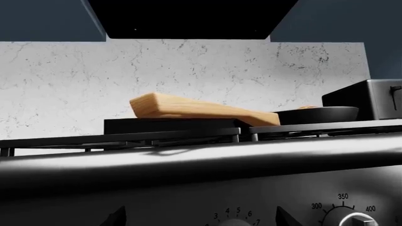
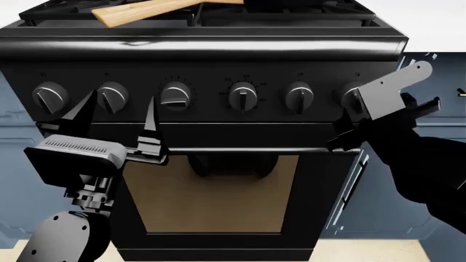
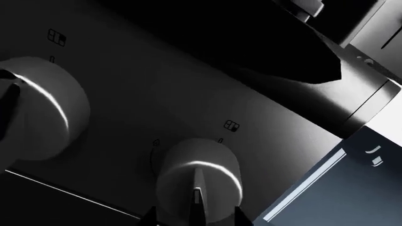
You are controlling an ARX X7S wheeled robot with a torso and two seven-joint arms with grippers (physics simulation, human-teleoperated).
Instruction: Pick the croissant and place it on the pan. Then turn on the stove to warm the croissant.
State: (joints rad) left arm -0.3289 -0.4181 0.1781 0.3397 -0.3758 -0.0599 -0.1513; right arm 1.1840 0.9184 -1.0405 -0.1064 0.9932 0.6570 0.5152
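Though hidden overhead: croissant (image 1: 307,107) in pan (image 1: 317,114).

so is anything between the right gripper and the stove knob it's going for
Nothing visible. The right gripper sits right at the rightmost knob on the stove front, its fingers either side of it in the right wrist view, no object between them.

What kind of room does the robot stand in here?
Most likely a home kitchen, rendered in a simulator. A black gas stove with a row of knobs fills the head view, a marble-look wall rises behind it under a dark hood, and blue cabinets flank it.
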